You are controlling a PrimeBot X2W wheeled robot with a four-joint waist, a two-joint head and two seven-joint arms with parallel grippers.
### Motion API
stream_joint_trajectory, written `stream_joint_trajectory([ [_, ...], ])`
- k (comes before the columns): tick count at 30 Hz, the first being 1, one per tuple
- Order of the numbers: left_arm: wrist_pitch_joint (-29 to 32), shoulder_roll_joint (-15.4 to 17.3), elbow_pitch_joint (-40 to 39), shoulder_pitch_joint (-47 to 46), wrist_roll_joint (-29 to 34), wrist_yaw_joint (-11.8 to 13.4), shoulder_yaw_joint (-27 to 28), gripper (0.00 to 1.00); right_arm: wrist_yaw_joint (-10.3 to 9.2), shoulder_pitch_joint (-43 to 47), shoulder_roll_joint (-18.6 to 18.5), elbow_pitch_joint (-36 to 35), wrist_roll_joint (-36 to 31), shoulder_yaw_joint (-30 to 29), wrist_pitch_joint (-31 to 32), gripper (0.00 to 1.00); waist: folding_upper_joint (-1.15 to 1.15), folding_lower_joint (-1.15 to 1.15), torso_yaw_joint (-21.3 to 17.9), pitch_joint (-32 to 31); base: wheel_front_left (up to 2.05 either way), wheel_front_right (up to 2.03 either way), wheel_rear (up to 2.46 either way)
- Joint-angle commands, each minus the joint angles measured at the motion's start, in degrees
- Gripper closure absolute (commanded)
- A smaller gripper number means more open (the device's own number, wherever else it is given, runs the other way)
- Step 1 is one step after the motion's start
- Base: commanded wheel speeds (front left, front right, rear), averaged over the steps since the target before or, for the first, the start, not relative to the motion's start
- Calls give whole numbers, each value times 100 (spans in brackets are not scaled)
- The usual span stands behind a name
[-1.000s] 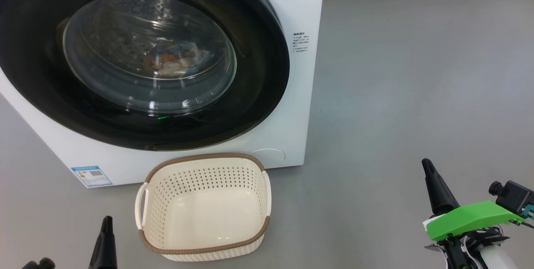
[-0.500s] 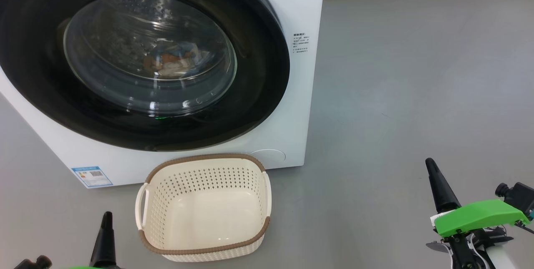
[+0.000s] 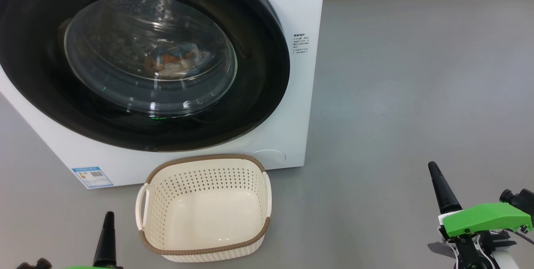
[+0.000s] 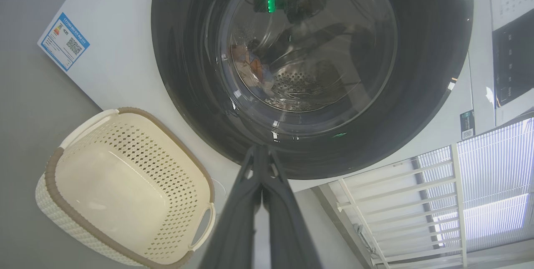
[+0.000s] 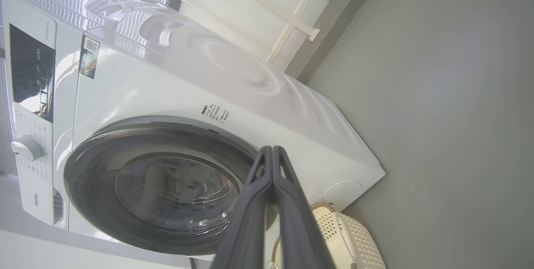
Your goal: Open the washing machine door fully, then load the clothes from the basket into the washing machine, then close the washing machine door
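The washing machine (image 3: 292,106) is a white front-loader, and its door (image 3: 258,81) with the glossy black rim lies flat against the front. Behind the glass bowl, the clothes (image 3: 173,62) lie in the drum, blue and orange with a pale piece. On the floor in front stands the basket (image 3: 204,206) with nothing in it. My left gripper (image 3: 109,219) is shut and holds nothing, low at the basket's left. My right gripper (image 3: 434,169) is also shut on nothing, far to the right above the floor. Both wrist views face the door (image 4: 187,106) (image 5: 96,164).
Grey floor (image 3: 409,85) spreads wide to the right of the machine. A blue label sticker (image 3: 92,176) sits on the lower left of the front. A white railing (image 4: 396,202) and a wall stand behind the machine. The control panel and dial (image 5: 27,149) are at the top front.
My right gripper has drifted slightly down and right in the head view. The left gripper has barely moved. Machine, door and basket have stayed put.
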Motion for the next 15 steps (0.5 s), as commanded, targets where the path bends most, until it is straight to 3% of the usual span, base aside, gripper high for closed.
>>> stream_joint_trajectory([
  [1, 39, 66, -177, -246, -132, 2, 152, 100, -6, -88, -36, -183, 159, -21, 42, 100, 0, 0, 0, -1, 0, 0, 0],
  [15, 276, -9, -211, -290, -830, 2, 253, 100, -8, -51, 68, -239, 878, -244, 282, 100, 0, 0, 4, -14, 0, 0, 0],
])
